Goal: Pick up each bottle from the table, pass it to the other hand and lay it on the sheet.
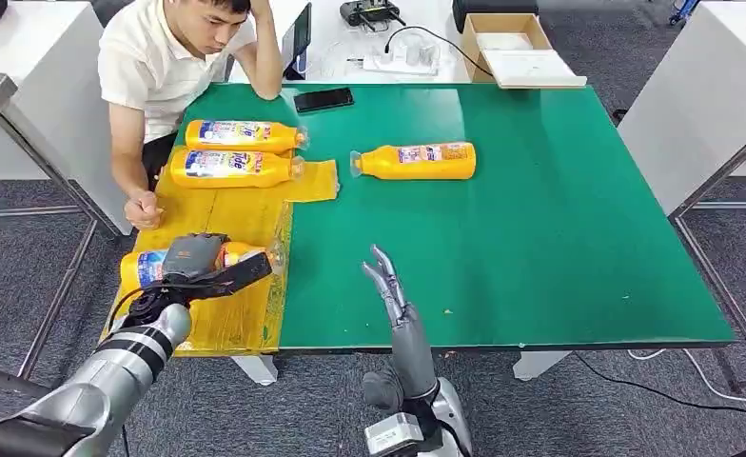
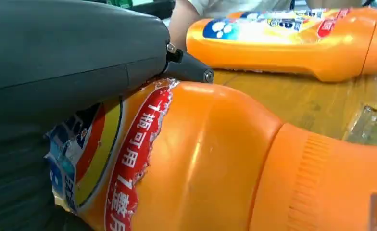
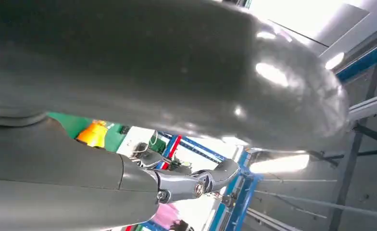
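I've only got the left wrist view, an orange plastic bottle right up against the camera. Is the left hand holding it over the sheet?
Observer: Yes, the left hand grips that orange plastic bottle over the near end of the yellow sheet.
Operator: Any bottles left on the table?
Observer: One orange bottle lies on the green table, off the sheet.
Operator: And the right hand?
Observer: The right hand is raised near the table's front edge, fingers apart, holding nothing.
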